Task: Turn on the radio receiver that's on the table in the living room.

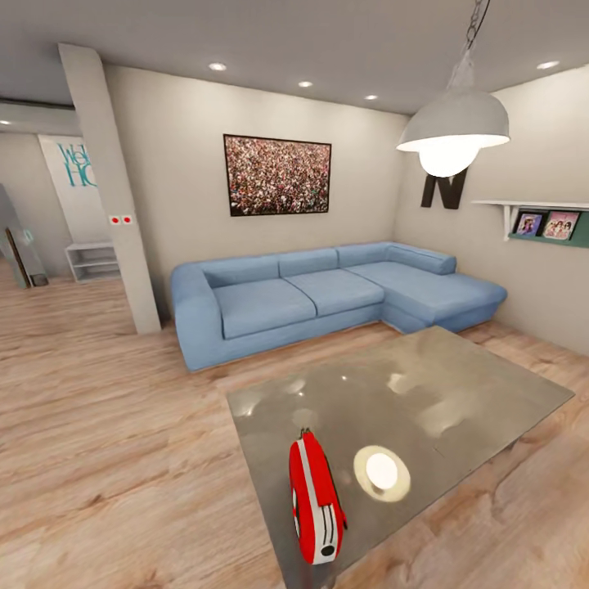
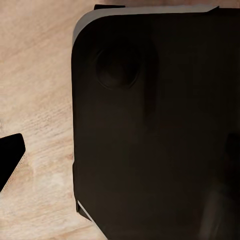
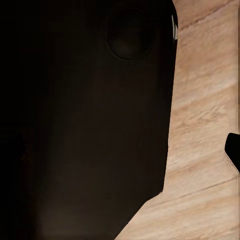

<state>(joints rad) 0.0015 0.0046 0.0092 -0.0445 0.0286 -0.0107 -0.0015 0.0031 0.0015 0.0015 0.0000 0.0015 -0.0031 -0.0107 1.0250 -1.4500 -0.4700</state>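
The radio receiver (image 1: 316, 507) is a small red case with a white stripe and a little top handle. It stands on the near left part of the table (image 1: 458, 384), close to the front edge, with its narrow end and dark dial toward me. The table is a low slab with a glossy grey top in the living room. In the left wrist view one dark finger (image 2: 11, 160) sits far out at the picture's edge over the wood floor. A matching dark finger (image 3: 233, 150) shows at the edge of the right wrist view. Nothing is held in either.
A blue sectional sofa (image 1: 327, 294) stands behind the table under a crowd picture (image 1: 278, 174). A white pendant lamp (image 1: 452, 131) hangs over the table's right side. A pillar (image 1: 114, 196) rises at left. Light wood floor (image 1: 106, 442) spreads left. The robot's dark body (image 2: 160, 130) shows in both wrist views.
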